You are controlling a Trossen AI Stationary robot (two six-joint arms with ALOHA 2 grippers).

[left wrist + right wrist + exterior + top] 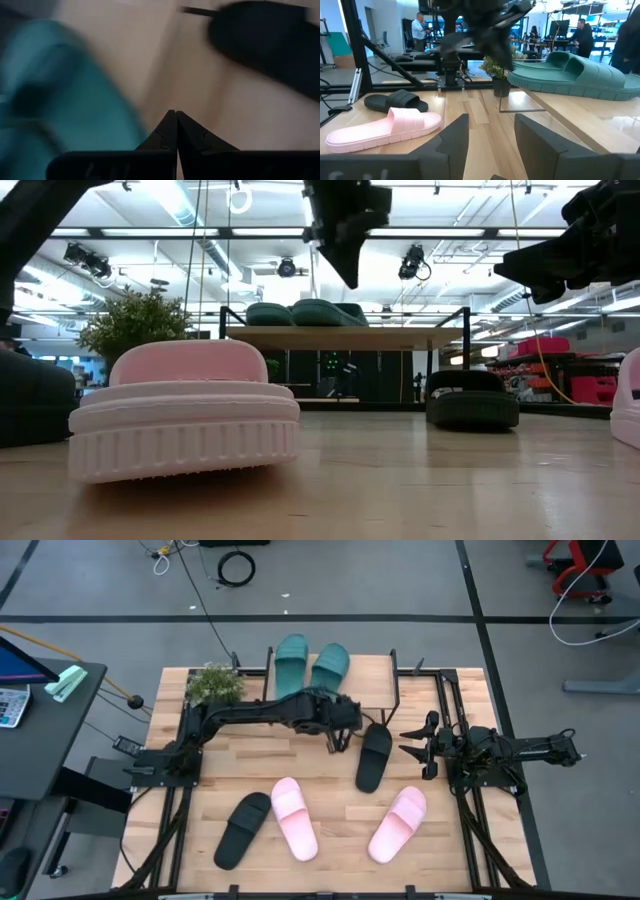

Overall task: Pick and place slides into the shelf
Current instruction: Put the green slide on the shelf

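Two teal slides (310, 665) lie side by side on the shelf's wooden top board (372, 672) at the table's far side; they also show in the low view (310, 311). One black slide (374, 756) lies on the table in front of the shelf's right end. Another black slide (243, 828) and two pink slides (295, 818) (398, 823) lie nearer the front edge. My left gripper (336, 740) is shut and empty, raised above the table (345, 250) between the shelf and the first black slide. My right gripper (412, 745) is open and empty (490, 117), right of that black slide.
A small potted plant (215, 685) stands left of the shelf at the table's far left. The shelf's thin black frame legs (225, 355) stand on the table. People show in the room beyond the table in the right wrist view (420, 27).
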